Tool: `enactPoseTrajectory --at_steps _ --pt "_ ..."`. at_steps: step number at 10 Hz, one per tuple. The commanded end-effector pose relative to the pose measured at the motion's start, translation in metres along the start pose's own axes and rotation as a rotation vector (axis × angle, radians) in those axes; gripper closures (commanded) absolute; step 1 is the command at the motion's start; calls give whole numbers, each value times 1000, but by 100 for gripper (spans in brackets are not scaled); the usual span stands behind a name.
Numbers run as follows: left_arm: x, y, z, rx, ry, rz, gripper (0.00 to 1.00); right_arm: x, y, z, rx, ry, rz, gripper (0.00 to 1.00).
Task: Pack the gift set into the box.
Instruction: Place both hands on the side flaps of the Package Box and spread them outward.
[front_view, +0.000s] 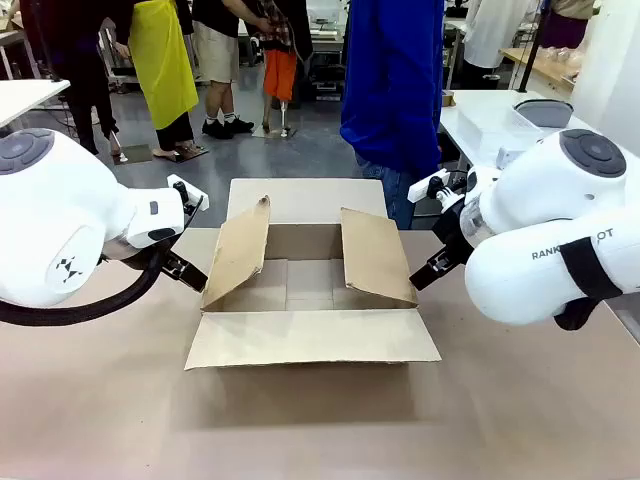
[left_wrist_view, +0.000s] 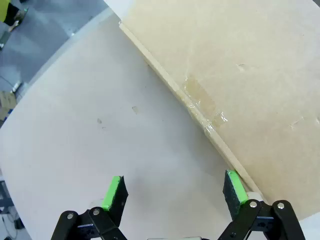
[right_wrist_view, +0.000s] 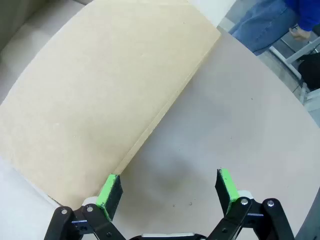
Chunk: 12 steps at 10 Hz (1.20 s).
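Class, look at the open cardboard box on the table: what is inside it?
The box shows bare cardboard floor with nothing lying on the visible part. Its raised side flaps hide the floor's side edges, and the folded-out near flap hides the front strip.

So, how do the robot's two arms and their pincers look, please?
Both arms are white and rounded, with grey round caps on the joints. The left arm carries a small black mark and has a thick black cable beneath it. The right arm bears grey lettering, partly hidden, and a black band. The left pincer and the right pincer have black fingers with green pads.
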<state>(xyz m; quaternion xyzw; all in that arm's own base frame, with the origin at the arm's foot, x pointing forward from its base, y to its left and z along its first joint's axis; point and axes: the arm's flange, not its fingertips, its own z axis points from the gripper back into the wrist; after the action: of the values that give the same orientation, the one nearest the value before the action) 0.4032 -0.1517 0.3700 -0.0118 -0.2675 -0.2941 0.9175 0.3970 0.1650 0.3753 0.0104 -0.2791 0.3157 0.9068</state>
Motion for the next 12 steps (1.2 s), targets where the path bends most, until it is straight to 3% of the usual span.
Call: enactPoseTrajectory --at_steps 1,12 --pt "0 0 0 0 -1 0 0 0 0 0 0 0 0 0" --pt "0 0 0 0 -1 0 0 0 0 0 0 0 0 0"
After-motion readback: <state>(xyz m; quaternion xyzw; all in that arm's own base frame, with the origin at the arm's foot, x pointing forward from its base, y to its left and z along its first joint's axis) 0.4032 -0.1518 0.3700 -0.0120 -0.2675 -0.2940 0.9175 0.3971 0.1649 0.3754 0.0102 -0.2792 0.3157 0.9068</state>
